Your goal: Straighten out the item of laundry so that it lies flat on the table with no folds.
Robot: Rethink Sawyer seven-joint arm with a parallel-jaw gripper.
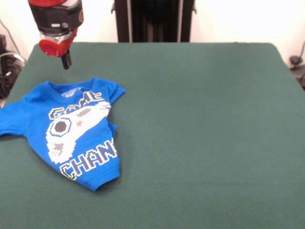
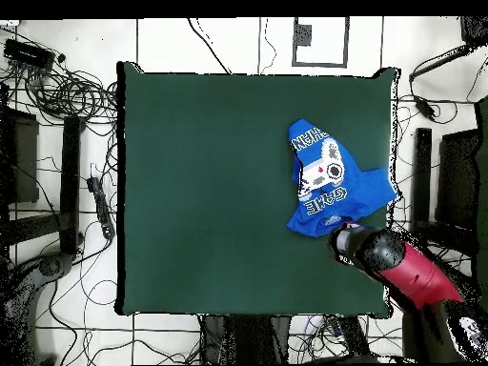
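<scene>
Blue T-shirt point(image 1: 71, 131) lies print-up toward the table's point(image 1: 200, 143) nine o'clock edge, its three o'clock side folded under; gripper point(image 1: 66, 61) hangs above the collar at twelve o'clock, holding nothing, spread unclear. Best pinch the tucked edge and draw outward

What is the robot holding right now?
Nothing. The gripper hangs above the table, just beyond the collar of the blue T-shirt, not touching it.
</scene>
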